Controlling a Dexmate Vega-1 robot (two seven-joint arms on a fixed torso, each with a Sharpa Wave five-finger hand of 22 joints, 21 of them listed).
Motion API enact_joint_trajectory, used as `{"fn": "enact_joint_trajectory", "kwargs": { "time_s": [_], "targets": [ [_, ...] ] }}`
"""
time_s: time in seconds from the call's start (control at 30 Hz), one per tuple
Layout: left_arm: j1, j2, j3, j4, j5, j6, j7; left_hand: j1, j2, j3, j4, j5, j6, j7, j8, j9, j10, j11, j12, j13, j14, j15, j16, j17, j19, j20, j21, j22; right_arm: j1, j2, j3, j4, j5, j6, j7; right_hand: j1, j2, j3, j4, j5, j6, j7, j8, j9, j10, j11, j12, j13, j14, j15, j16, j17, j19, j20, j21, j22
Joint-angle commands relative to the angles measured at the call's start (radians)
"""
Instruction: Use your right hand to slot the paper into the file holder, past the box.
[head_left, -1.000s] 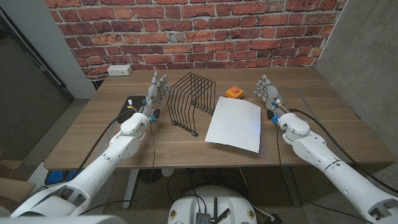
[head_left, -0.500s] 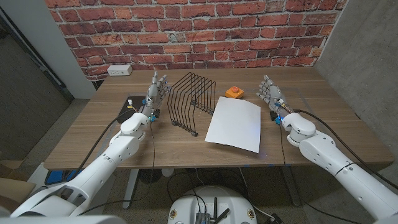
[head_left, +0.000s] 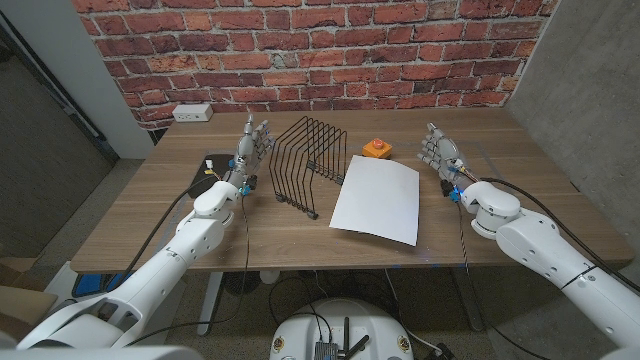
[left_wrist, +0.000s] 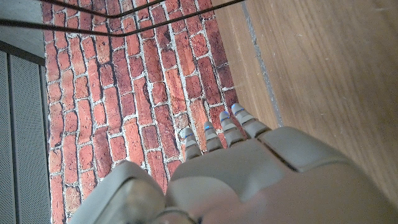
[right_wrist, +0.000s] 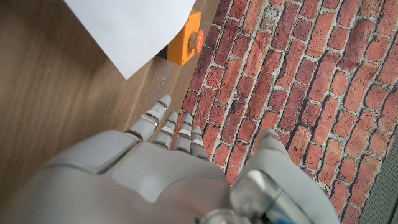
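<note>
Paper (head_left: 376, 201): we're seeing it lying on table (head_left: 520, 190), beside file holder (head_left: 311, 163).
Box (head_left: 378, 149): orange, touching paper's far edge.
Right robot hand (head_left: 439, 155): fingers apart, holding nothing.
Left robot hand (head_left: 253, 146): same, w/ nothing in it.

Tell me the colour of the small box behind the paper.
Orange box with a red button, clearest in the right wrist view.

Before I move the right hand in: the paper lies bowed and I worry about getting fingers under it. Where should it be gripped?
Probably by its right edge, coming from the right hand's side. The paper is bowed, its near edge raised off the table, so fingers can likely get under it; the right edge is nearest the hand and clear of the file holder and orange box.
</note>
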Motion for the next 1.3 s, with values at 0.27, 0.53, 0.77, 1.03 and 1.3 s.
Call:
{"fn": "enact_joint_trajectory", "kwargs": {
  "time_s": [0.27, 0.53, 0.77, 1.03, 1.3],
  "targets": [
    [0.000, 0.000, 0.000, 0.001, 0.000, 0.000, 0.000, -0.001, 0.009, 0.001, 0.005, 0.003, 0.001, -0.009, 0.006, 0.005, -0.001, -0.008, 0.008, 0.006, 0.010, 0.001, 0.006, 0.003, 0.007, -0.001, 0.007, 0.006, -0.068, -0.090, 0.075, -0.193, 0.098, -0.223, -0.137, 0.026, -0.012, 0.002, -0.028, -0.007, -0.019, 0.016, 0.007, 0.003, -0.007, 0.001, 0.009, 0.000, 0.056, 0.025, 0.024, -0.011, 0.012, 0.028, 0.007, 0.003],
    [0.000, 0.000, 0.000, 0.001, 0.000, 0.000, 0.000, -0.001, 0.009, 0.001, 0.005, 0.003, 0.001, -0.009, 0.006, 0.005, -0.002, -0.008, 0.007, 0.006, 0.010, 0.000, 0.006, 0.002, 0.007, -0.001, 0.006, 0.006, -0.094, -0.113, 0.113, -0.254, 0.142, -0.308, -0.212, 0.045, -0.018, 0.005, -0.051, -0.011, 0.004, 0.047, 0.020, 0.004, 0.030, 0.025, 0.023, 0.001, 0.099, 0.031, 0.036, -0.024, 0.053, 0.033, 0.017, 0.003],
    [0.000, 0.000, 0.000, 0.001, 0.000, 0.000, 0.000, -0.001, 0.009, 0.001, 0.005, 0.003, 0.001, -0.009, 0.006, 0.005, -0.001, -0.008, 0.008, 0.006, 0.010, 0.001, 0.007, 0.002, 0.007, -0.001, 0.006, 0.006, -0.122, -0.124, 0.151, -0.271, 0.188, -0.334, -0.217, 0.073, -0.020, 0.012, -0.072, -0.012, 0.037, 0.068, 0.029, 0.005, 0.067, 0.056, 0.032, 0.002, 0.138, 0.047, 0.044, -0.037, 0.093, 0.035, 0.022, 0.002],
    [-0.001, 0.000, 0.000, 0.002, 0.000, 0.000, -0.001, -0.001, 0.009, 0.001, 0.005, 0.003, 0.001, -0.009, 0.006, 0.005, -0.002, -0.006, 0.007, 0.006, 0.009, 0.001, 0.006, 0.003, 0.007, -0.001, 0.007, 0.006, -0.132, -0.132, 0.187, -0.282, 0.253, -0.373, -0.226, 0.092, -0.024, 0.015, -0.083, -0.012, 0.039, 0.087, 0.026, 0.005, 0.075, 0.082, 0.031, 0.003, 0.146, 0.075, 0.041, -0.047, 0.114, 0.053, 0.021, 0.001],
    [-0.001, 0.000, 0.000, 0.002, 0.000, 0.000, -0.001, -0.001, 0.009, 0.001, 0.005, 0.003, 0.000, -0.009, 0.006, 0.005, -0.002, -0.007, 0.007, 0.006, 0.010, 0.001, 0.006, 0.003, 0.007, -0.001, 0.006, 0.006, -0.128, -0.150, 0.223, -0.289, 0.349, -0.437, -0.241, 0.114, -0.034, 0.017, -0.090, -0.011, 0.048, 0.113, 0.026, 0.005, 0.079, 0.112, 0.028, 0.003, 0.152, 0.105, 0.036, -0.060, 0.140, 0.084, 0.020, 0.000]
  ]
}}
